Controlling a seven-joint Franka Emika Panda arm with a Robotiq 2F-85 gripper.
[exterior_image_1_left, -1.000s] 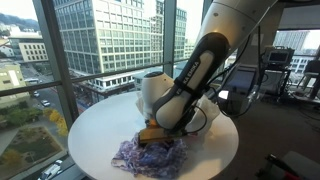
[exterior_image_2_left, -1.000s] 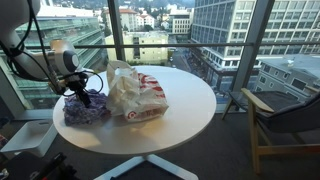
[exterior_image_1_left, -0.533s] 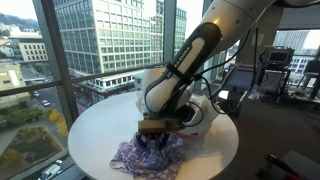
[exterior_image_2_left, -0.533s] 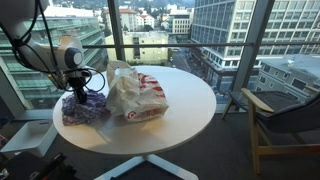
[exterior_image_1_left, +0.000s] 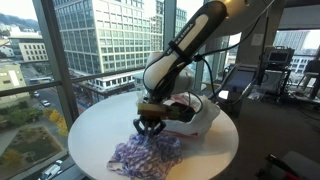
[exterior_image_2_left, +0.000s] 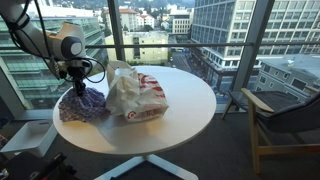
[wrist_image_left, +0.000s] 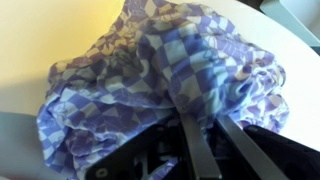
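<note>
1 checkered cloth (exterior_image_1_left: 148, 156) in gripper (exterior_image_1_left: 150, 127) pinch, beside white bag (exterior_image_2_left: 138, 95) on table (exterior_image_2_left: 192, 108)

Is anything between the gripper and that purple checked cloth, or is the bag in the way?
Nothing visible stands between them. The gripper pinches a raised fold of the purple checked cloth. The white bag lies beside the cloth on the table, clear of the grip.

Both exterior cameras view my round white table (exterior_image_1_left: 92, 128) (exterior_image_2_left: 185, 110) from different sides at mid-distance, my wrist camera close above the purple-and-white checked cloth (wrist_image_left: 140, 90).
</note>
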